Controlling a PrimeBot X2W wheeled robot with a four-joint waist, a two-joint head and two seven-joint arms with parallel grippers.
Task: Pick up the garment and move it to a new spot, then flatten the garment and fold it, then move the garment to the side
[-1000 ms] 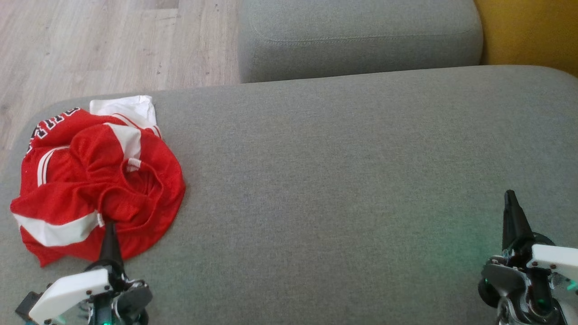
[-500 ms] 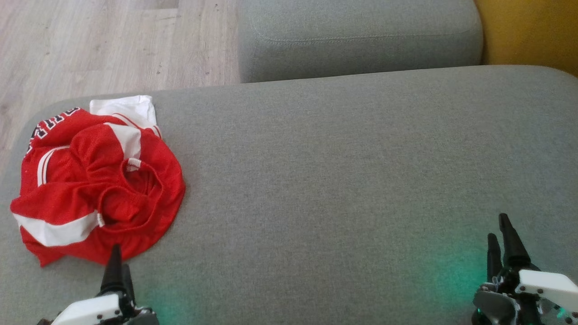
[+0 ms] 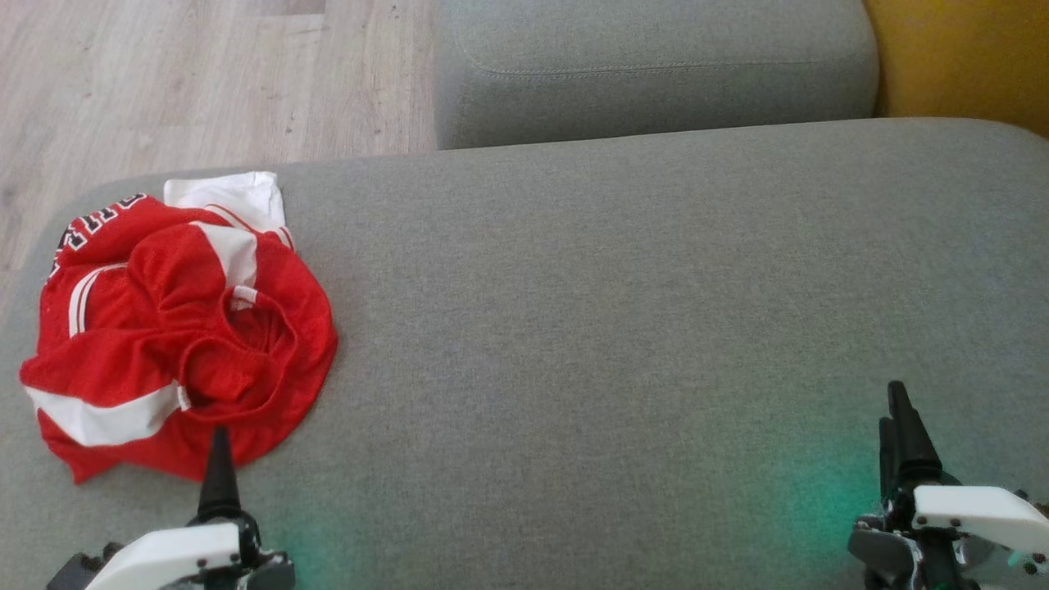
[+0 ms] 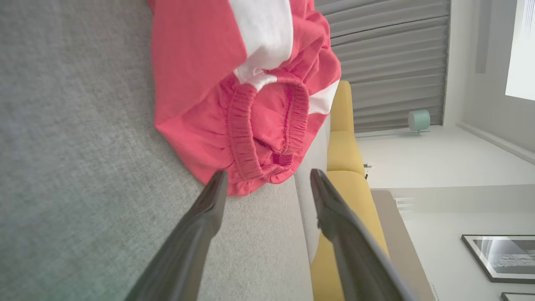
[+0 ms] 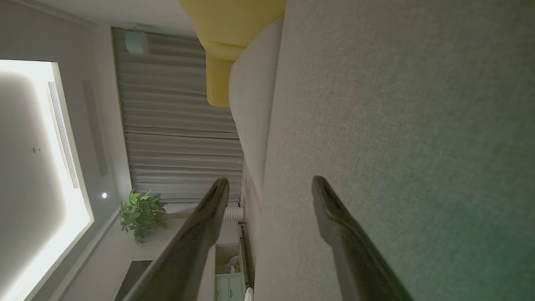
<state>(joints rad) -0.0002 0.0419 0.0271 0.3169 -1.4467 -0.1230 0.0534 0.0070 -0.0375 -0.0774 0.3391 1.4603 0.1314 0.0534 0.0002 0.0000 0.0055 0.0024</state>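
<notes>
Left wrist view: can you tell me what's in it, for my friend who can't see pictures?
A crumpled red garment with a white stripe and a stretchy waistband lies on a grey sofa cushion. The left gripper is open and holds nothing, its two dark fingers pointing at the garment's near edge. A yellow cushion sits behind.

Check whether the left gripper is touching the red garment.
Cannot tell. In the left wrist view one left gripper fingertip overlaps the red garment; neither contact nor gap is plain.

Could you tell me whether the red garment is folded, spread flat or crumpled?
Crumpled: the red shorts lie bunched in a heap on the grey couch cushion.
</notes>
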